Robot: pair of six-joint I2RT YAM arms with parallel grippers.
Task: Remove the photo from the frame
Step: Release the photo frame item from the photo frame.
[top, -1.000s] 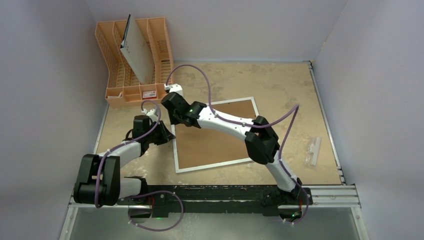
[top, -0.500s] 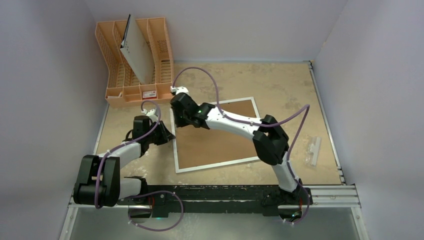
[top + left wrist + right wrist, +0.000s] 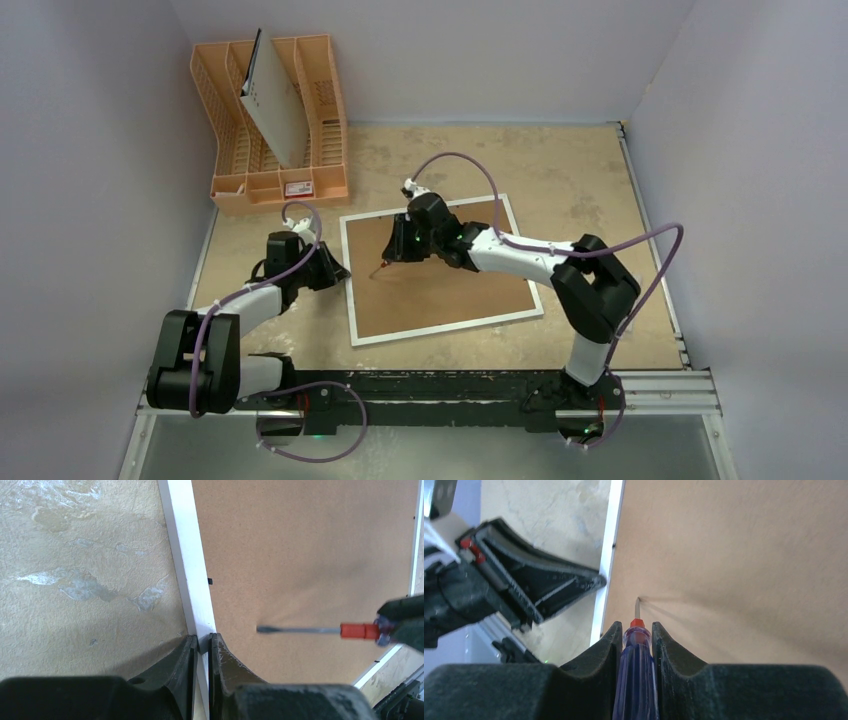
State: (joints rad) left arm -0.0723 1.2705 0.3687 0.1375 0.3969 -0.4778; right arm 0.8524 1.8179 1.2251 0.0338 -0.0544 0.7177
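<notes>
Your left hand is pinching the white-bordered brown-backed frame; your right hand is clenching a blue-handled screwdriver.

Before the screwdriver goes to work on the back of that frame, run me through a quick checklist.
1. Left claw clamped on the white border of the frame: ok.
2. Right claw gripping the screwdriver: ok.
3. Frame lying back-up on the table: ok.
4. Screwdriver tip at the black tab: not ok, it sits over bare backing board.
5. Photo free to lift: cannot tell, hidden beneath the board.
</notes>
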